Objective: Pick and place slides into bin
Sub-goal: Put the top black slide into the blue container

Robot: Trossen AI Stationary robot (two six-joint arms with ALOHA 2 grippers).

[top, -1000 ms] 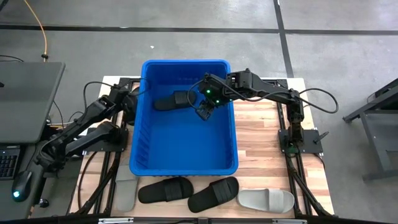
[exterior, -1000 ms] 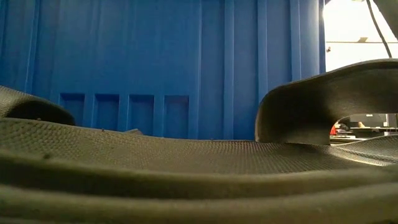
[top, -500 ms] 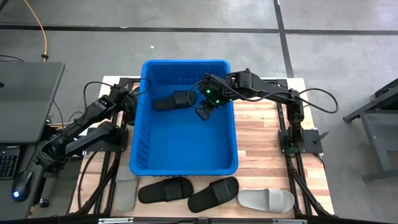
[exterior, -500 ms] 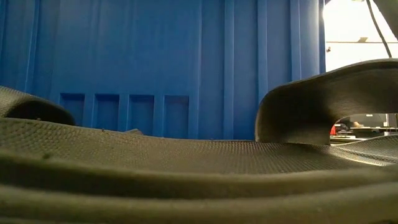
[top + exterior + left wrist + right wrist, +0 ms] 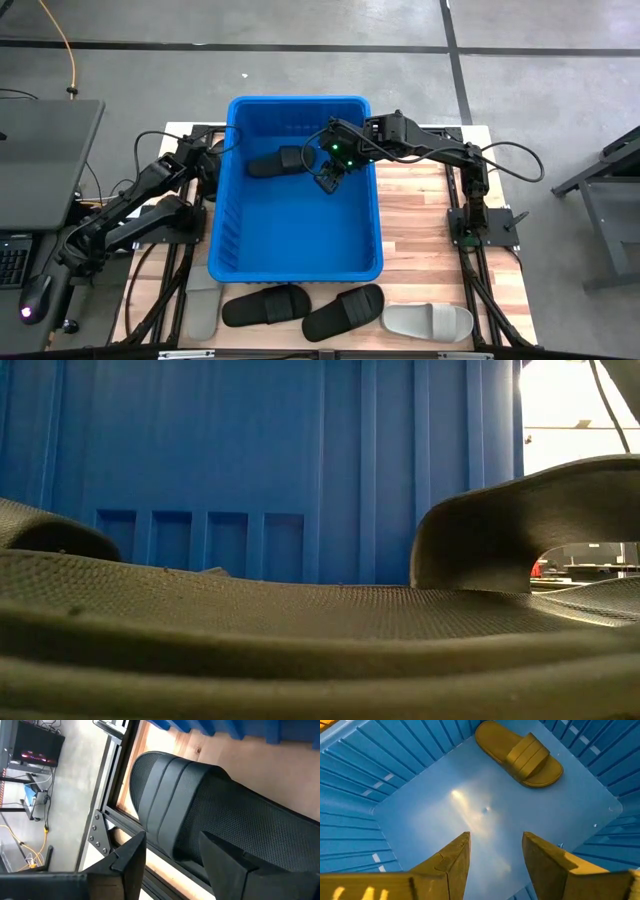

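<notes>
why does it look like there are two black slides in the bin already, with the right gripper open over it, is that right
Not quite. The high view shows only one black slide in the bin; the right wrist view shows the same. The rest stands: the right gripper hangs open over the bin, nothing between its fingers.

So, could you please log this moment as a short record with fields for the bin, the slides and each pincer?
bin: blue bin on the wooden table
slide in bin: one black slide at the far end
slides outside: grey slide, two black slides, light grey slide, in a row at the table's near edge; another black slide by the bin's left wall
right pincer: open, empty, over the bin beside the black slide
left pincer: open, empty, outside the bin's left wall
</notes>
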